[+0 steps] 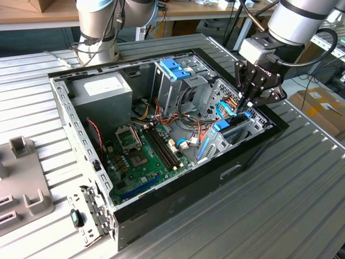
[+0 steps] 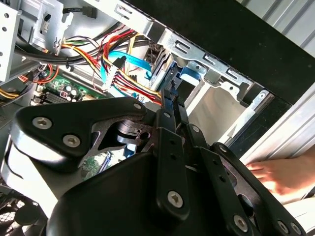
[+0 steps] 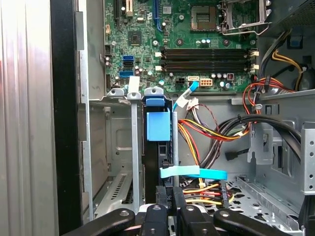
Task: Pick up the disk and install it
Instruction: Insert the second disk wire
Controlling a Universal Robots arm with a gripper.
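Installation is the step in hand: the disk [image 3: 157, 147] stands on edge in the drive bay of the computer case [image 1: 178, 202], the gripper [image 3: 170, 204] directly over it, jaws slightly open at its upper edge. Seating it fully calls for a straight push down the bay.

Workshop — ribbed metal bench [image 1: 302, 178]; open computer case [image 1: 161, 140].

Exterior view sits high, angled down over the whole open PC case [image 1: 161, 135] on the bench [image 1: 280, 216]. Both wrist views ride close inside, sharing the drive bay [image 3: 157, 147].
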